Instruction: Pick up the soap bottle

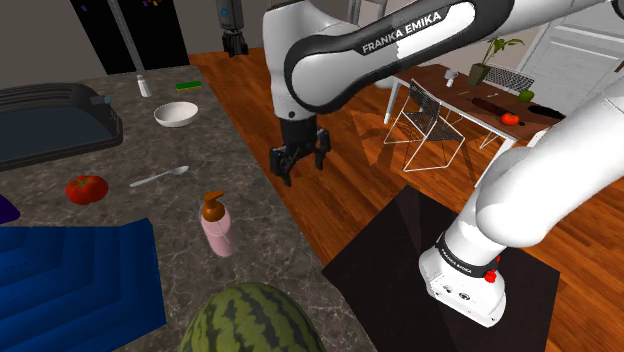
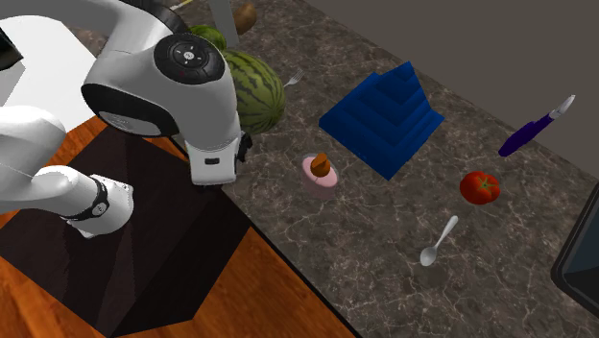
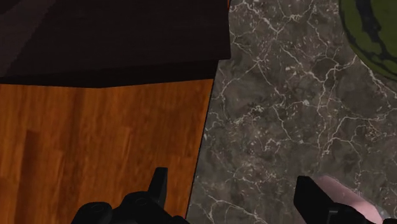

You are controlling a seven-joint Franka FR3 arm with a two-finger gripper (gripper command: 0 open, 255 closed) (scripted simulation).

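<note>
Gripper: the black gripper hangs fingers-down over the counter's edge, near the wooden floor.
Fingers: spread wide in the wrist view, with only counter and floor between them.
Soap bottle: a pink bottle with a brown pump stands upright on the dark marbled counter, near its edge. It is apart from the gripper, toward the shoulder view's lower left.
Wrist view: a pink shape just outside one finger is probably that bottle, though little of it shows.
Neighbours: the watermelon, the blue stepped block and the spoon lie around the bottle. The tomato sits farther off.
</note>
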